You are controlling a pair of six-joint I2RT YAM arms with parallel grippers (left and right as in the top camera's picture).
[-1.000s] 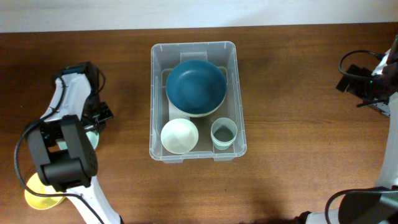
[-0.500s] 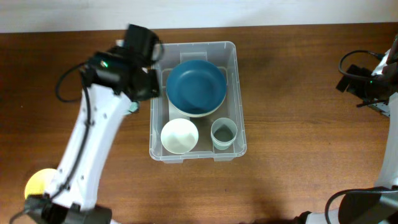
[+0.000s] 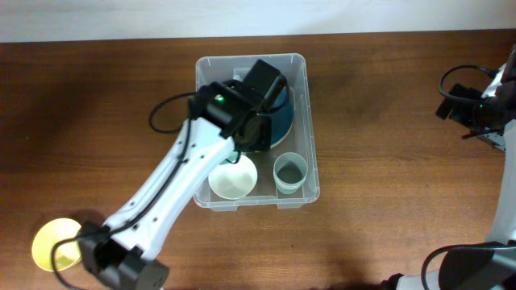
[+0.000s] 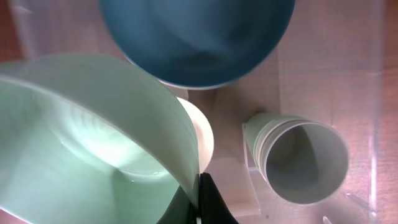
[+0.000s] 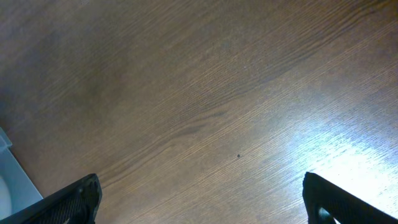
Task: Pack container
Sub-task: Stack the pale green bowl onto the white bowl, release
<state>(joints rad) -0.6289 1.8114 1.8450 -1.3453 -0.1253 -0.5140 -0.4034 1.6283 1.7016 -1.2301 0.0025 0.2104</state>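
The container [image 3: 305, 89] is a clear plastic bin in the middle of the table. Inside it are a dark blue bowl [image 3: 284, 121], a small white bowl [image 3: 234, 179] and a pale grey-green cup [image 3: 290, 172]. My left arm reaches over the bin and covers much of the blue bowl. In the left wrist view my left gripper [image 4: 200, 199] is shut on the rim of a pale green bowl [image 4: 81, 143], held above the blue bowl [image 4: 199, 37], the white bowl [image 4: 204, 134] and the cup [image 4: 305, 162]. My right gripper [image 5: 202, 199] is open over bare wood.
A yellow bowl [image 3: 52, 242] lies at the front left of the table, partly under the left arm's cable. The right arm [image 3: 476, 109] sits at the far right edge, away from the bin.
My left arm has swung from the table's left side to over the container, carrying the pale green bowl. The right arm has not moved.
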